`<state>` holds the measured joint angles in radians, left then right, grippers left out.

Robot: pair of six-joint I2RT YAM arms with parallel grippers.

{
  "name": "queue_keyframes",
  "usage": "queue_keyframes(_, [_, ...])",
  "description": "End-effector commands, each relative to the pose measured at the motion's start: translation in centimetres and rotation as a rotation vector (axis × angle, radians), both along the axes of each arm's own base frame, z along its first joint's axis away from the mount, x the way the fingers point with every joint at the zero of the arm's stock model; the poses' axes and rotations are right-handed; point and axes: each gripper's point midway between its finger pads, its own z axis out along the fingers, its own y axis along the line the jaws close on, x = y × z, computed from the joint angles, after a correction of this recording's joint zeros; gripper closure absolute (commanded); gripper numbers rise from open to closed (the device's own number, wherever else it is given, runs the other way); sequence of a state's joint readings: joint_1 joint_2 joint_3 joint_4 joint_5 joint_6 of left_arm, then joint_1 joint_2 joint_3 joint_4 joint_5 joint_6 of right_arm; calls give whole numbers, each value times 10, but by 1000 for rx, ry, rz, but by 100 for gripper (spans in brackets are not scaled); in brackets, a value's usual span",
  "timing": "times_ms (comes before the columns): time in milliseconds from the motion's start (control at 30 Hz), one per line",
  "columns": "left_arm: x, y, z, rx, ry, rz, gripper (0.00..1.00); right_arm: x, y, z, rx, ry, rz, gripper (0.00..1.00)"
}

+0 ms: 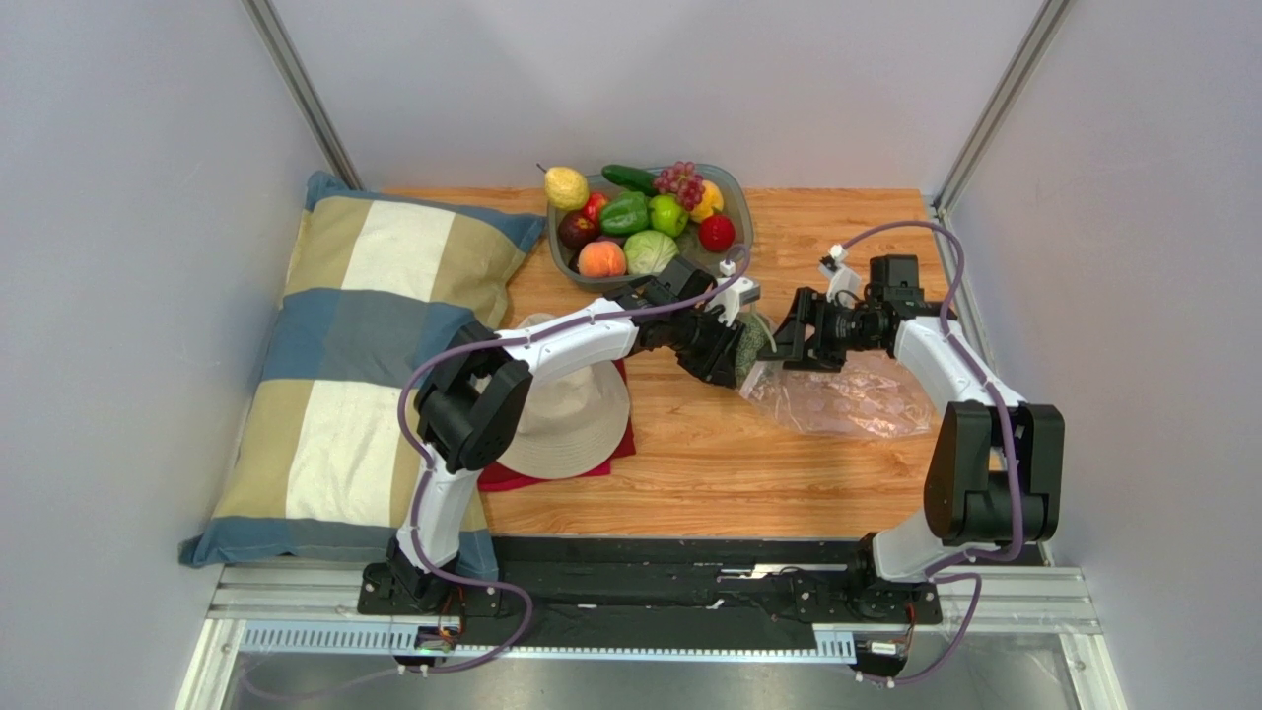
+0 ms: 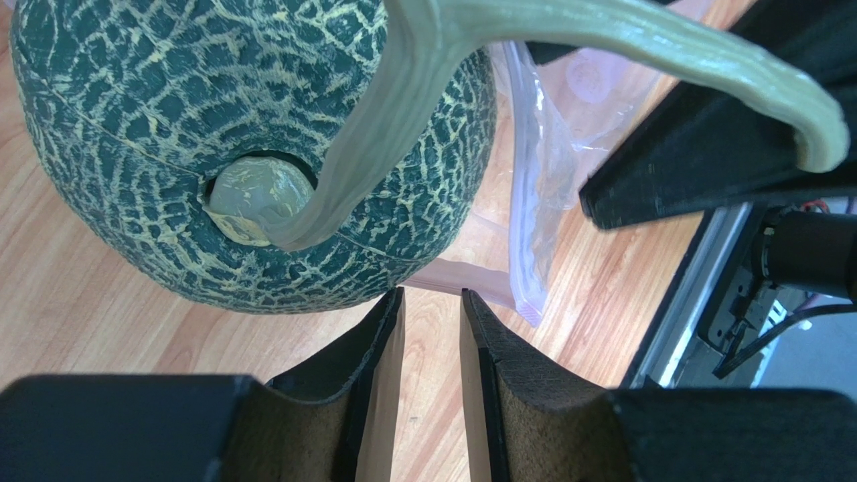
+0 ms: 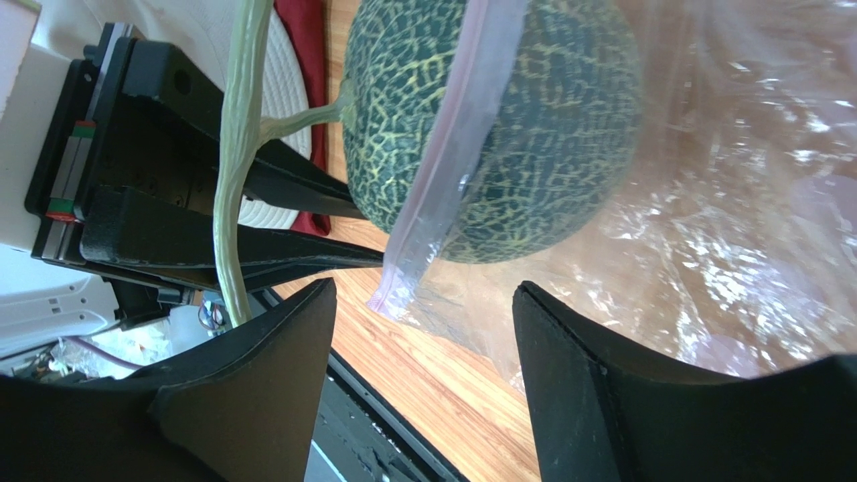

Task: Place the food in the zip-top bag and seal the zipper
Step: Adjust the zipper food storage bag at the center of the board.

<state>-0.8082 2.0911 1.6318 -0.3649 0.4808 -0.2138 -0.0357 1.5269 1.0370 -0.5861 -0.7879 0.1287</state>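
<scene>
- The green melon [image 1: 751, 345] is sitting right at the mouth of the zip-top bag [image 1: 859, 400], which is lying crumpled on the bench towards the right edge, about midway between the near and far edges
- From the right wrist view the pink zipper [image 3: 458, 161] is crossing the melon's face, and the side beyond the strip is showing through plastic, so I'm judging it partway in, not fully inside
- That's the first piece going in, as far as I can tell; nothing else is showing inside the bag
- The rest of the food [image 1: 640, 222] is waiting in the grey bowl [image 1: 736, 252] at the middle of the far edge: pear, pepper, cabbage, peach, grapes and more
- So most of the loading is left, and the zipper is lying unsealed
- The left arm is stretching out low from the near edge towards the bench's middle, its left gripper [image 2: 433, 301] pointing at the melon's stem end
- Its fingers are sitting almost together, only a thin slit between them, clamping nothing; the long stem [image 2: 604, 45] is arching over them
- The right arm is folding in from the right edge, wrist turned towards the bag's mouth
- The right gripper [image 3: 424, 289] is standing wide apart, gripping nothing, the zipper's corner lying just beyond its fingertips
</scene>
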Motion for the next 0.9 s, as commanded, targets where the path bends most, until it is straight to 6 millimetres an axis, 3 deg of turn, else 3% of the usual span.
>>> queue_keyframes(0, [1, -6, 22, -61, -49, -55, 65, 8, -13, 25, 12, -95, -31, 31])
queue_keyframes(167, [6, 4, 34, -126, -14, -28, 66, 29, -31, 57, 2, -182, -84, 30])
queue_keyframes(200, [20, 10, 47, -179, -10, 31, 66, 31, -32, 58, 0, -181, -90, 31])
queue_keyframes(333, [25, 46, 84, -278, -35, 123, 64, 28, -38, 50, 4, -135, -109, 32])
queue_keyframes(467, [42, 63, 80, -192, -103, 200, 63, 27, -39, 36, 16, -88, -119, 33])
queue_keyframes(500, [50, 60, 86, -185, -114, 204, 63, 28, -38, 32, 31, -67, -125, 33])
queue_keyframes(567, [58, 54, 62, -136, -47, 225, 63, 31, -35, 35, 60, -71, -121, 34])
queue_keyframes(600, [66, 46, 67, -150, -46, 228, 63, 32, -34, 37, 69, -77, -119, 33])
queue_keyframes(633, [70, 41, 50, -136, -6, 235, 63, 31, -32, 42, 83, -85, -110, 32])
queue_keyframes(700, [71, 25, 53, -181, 36, 221, 63, 30, -31, 47, 85, -106, -106, 28])
queue_keyframes(733, [71, 19, 42, -171, 63, 216, 63, 28, -31, 53, 78, -133, -102, 26])
queue_keyframes(867, [55, -6, 47, -207, 60, 144, 63, 22, -29, 63, 81, -163, -87, 16])
